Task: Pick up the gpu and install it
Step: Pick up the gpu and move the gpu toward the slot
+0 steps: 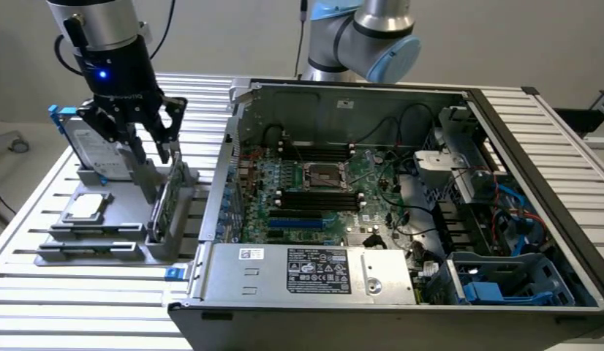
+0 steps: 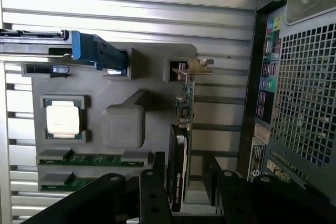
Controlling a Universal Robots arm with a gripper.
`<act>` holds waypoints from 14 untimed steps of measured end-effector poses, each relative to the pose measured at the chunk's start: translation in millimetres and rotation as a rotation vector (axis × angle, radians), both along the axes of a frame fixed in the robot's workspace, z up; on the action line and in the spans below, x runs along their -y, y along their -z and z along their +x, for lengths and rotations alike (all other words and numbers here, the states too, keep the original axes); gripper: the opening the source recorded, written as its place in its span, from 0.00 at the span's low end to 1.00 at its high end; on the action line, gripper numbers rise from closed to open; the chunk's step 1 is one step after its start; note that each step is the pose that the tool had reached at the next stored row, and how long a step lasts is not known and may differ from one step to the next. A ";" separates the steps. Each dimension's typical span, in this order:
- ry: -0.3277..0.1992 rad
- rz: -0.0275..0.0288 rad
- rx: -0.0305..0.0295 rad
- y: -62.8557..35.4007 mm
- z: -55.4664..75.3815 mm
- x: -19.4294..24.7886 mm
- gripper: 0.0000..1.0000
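Your open computer case (image 1: 341, 99) on the exterior view's right, grey parts tray (image 2: 123, 124) beside it, your gripper (image 1: 153, 164) part open, gripping nothing, fingers (image 2: 152, 195) either side of the gpu (image 2: 181, 129), which stands on edge in the tray, case side.

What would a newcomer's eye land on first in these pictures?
The big open computer case takes up the exterior view's right, its green motherboard bared. At that view's left, the gripper hangs with open jaws astride the gpu, which stands on edge in a grey holder beside the case.
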State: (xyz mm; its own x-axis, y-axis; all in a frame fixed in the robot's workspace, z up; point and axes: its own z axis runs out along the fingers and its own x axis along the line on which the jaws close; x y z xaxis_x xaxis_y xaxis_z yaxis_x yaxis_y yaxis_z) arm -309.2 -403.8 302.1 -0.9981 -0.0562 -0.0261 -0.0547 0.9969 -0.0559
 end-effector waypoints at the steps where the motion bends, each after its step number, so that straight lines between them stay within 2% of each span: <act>1: 0.000 0.0000 -0.0001 1.8 0.1 0.2 0.42; 14: -0.006 -0.0001 -0.0001 25.4 1.6 2.7 0.42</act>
